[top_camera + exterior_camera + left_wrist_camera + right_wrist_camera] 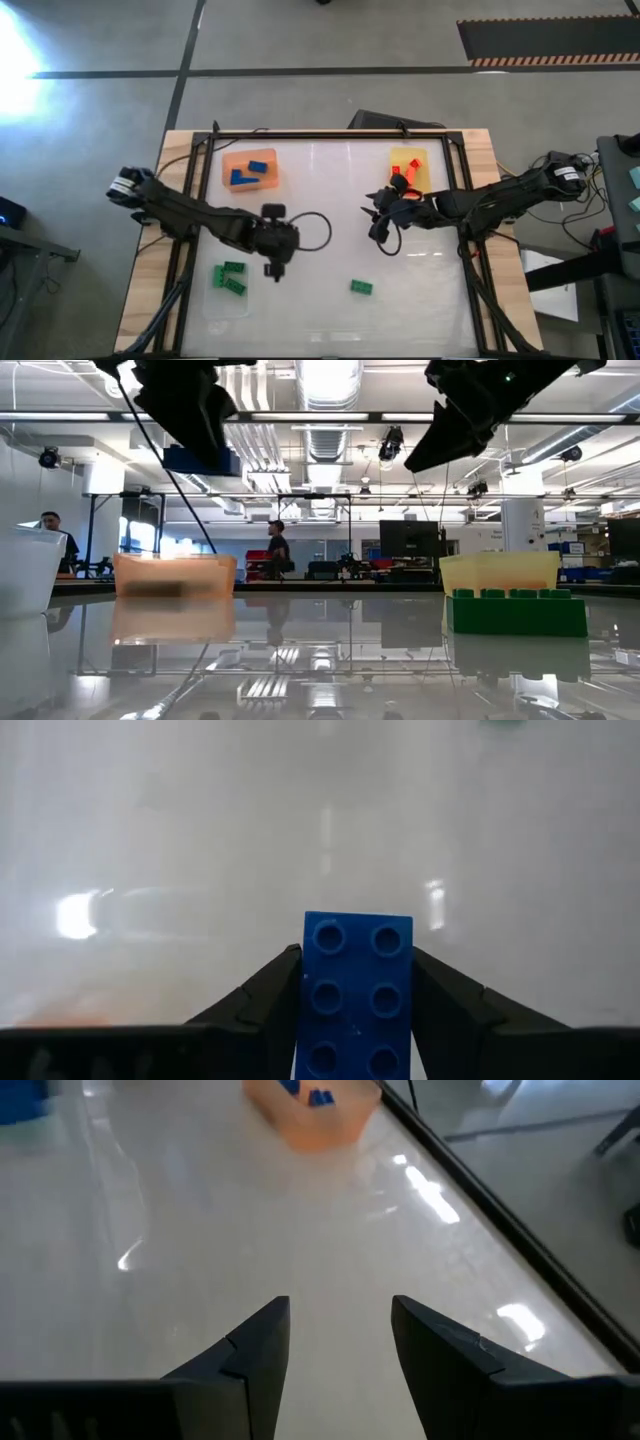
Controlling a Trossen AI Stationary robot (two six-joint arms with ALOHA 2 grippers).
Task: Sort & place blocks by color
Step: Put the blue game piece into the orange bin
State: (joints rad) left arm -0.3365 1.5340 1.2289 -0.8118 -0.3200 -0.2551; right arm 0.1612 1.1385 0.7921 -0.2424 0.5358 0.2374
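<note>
A blue block (358,995), studs showing in two columns, sits clamped between the fingers (262,1005) of the left gripper (274,262), which hangs above the middle of the desk (330,315), toward its left half. In the low view the same block (200,460) shows under the gripper (190,420), lifted well clear of the surface.

Three more blue blocks (247,172) lie in the orange tray (250,171) near the far-left corner of the desk. At least two green blocks (230,277) rest in a clear tray (226,298) near the left edge, toward the near side. One green block (361,288) lies alone on the bare desk, near the near edge and right of centre; from the low camera it (516,611) fills the right foreground, in front of the yellow tray (500,572). That yellow tray (412,168) stands near the far-right corner and holds red-orange blocks (404,170); their number cannot be told, as the arm covers part of the tray.

The right gripper (378,212) hovers just inward of the yellow tray, its fingers (440,1350) apart with nothing between them and bare desk below.

Two people (277,550) show in the room beyond the desk.
</note>
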